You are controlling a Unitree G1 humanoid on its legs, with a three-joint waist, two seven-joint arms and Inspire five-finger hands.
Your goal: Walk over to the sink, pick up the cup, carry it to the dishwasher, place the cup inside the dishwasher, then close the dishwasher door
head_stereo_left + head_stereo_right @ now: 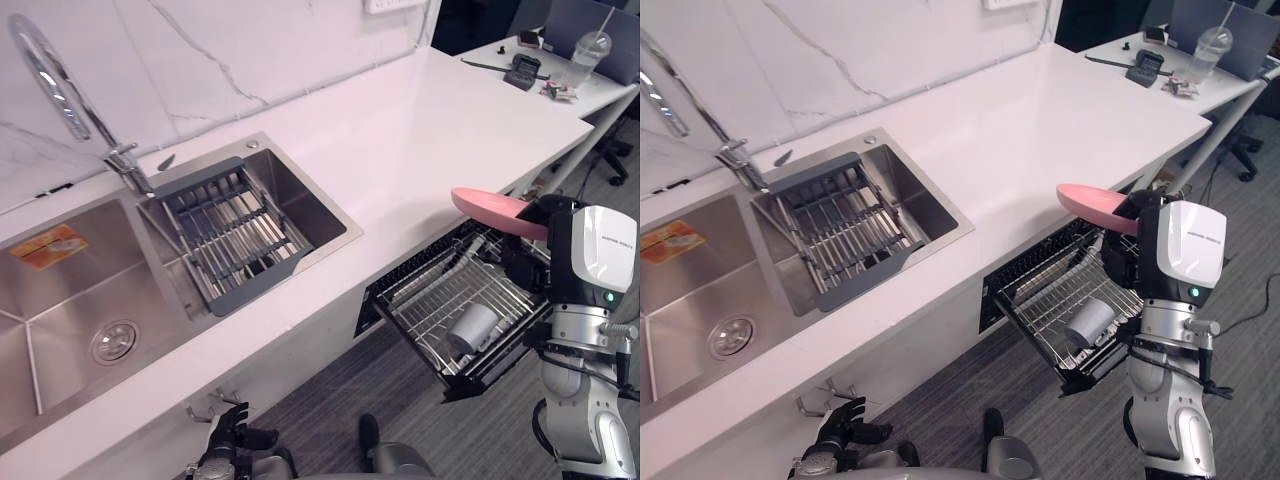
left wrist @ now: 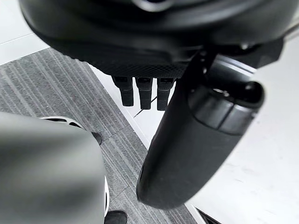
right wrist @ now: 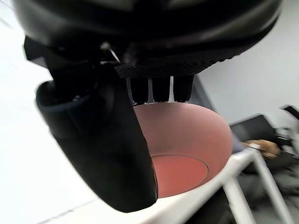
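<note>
A pink bowl point(image 1: 488, 207) hangs tilted over the pulled-out dishwasher rack point(image 1: 415, 300), below the counter's front edge. My right hand point(image 1: 533, 228) is shut on the bowl: in the right wrist view the thumb point(image 3: 105, 140) and fingers point(image 3: 161, 88) clasp the bowl's rim point(image 3: 187, 144) from its underside. A pale grey cup point(image 1: 472, 328) lies on its side in the wire rack, under the bowl. My left hand point(image 1: 228, 432) hangs low in front of the sink cabinet with fingers relaxed and holding nothing; its fingers point(image 2: 145, 91) show against the white cabinet front.
The steel double sink point(image 1: 60, 300) with a grey drying rack point(image 1: 230, 235) and a curved faucet point(image 1: 60, 85) is set in the white counter point(image 1: 430, 120) at left. A desk point(image 1: 600, 90) with a plastic cup point(image 1: 583, 55) stands at far right. Grey carpet point(image 1: 330, 400) lies before the cabinets.
</note>
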